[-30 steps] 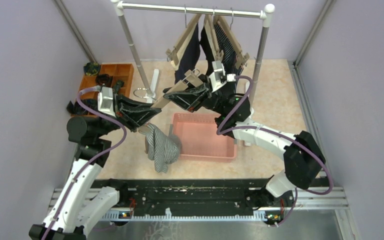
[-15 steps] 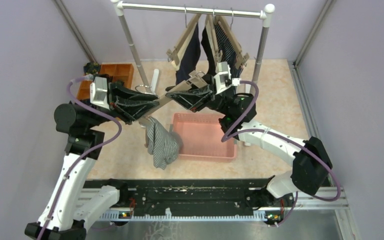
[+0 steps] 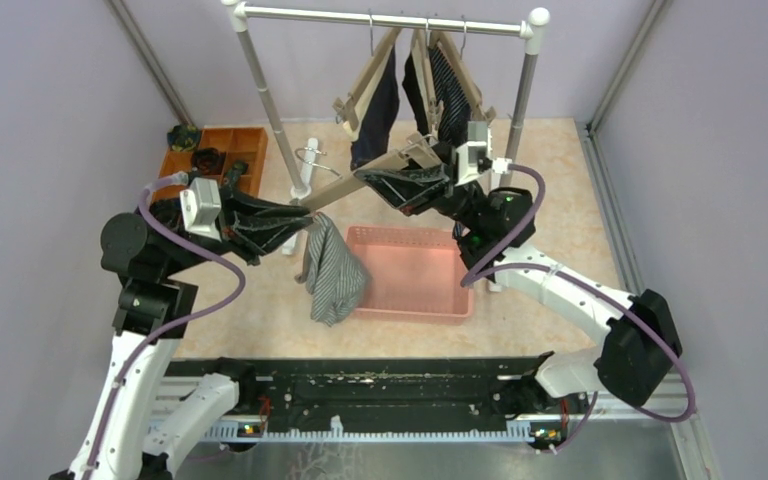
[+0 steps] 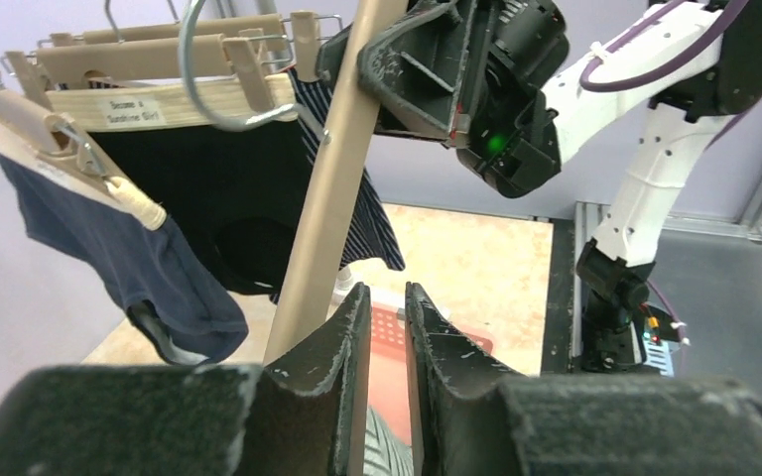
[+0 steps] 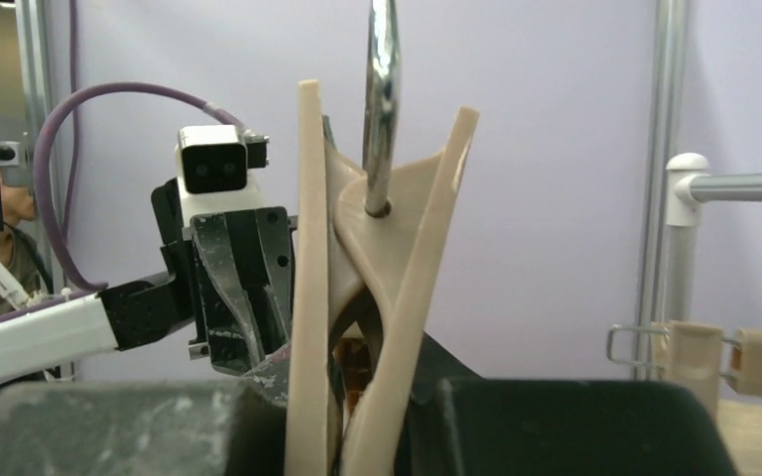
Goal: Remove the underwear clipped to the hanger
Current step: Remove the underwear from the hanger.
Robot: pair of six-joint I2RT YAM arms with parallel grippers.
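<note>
Raised hanger (image 3: 335,192), clamped in right gripper (image 3: 370,177). Kept shorts (image 3: 332,275) dangling just below left gripper (image 3: 303,214); couldn't tell its grip.

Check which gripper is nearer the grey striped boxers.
Left. The left gripper is right beside the top of the grey striped boxers, at the wooden hanger's low end; the right gripper clamps that hanger farther up, away from the cloth.
</note>
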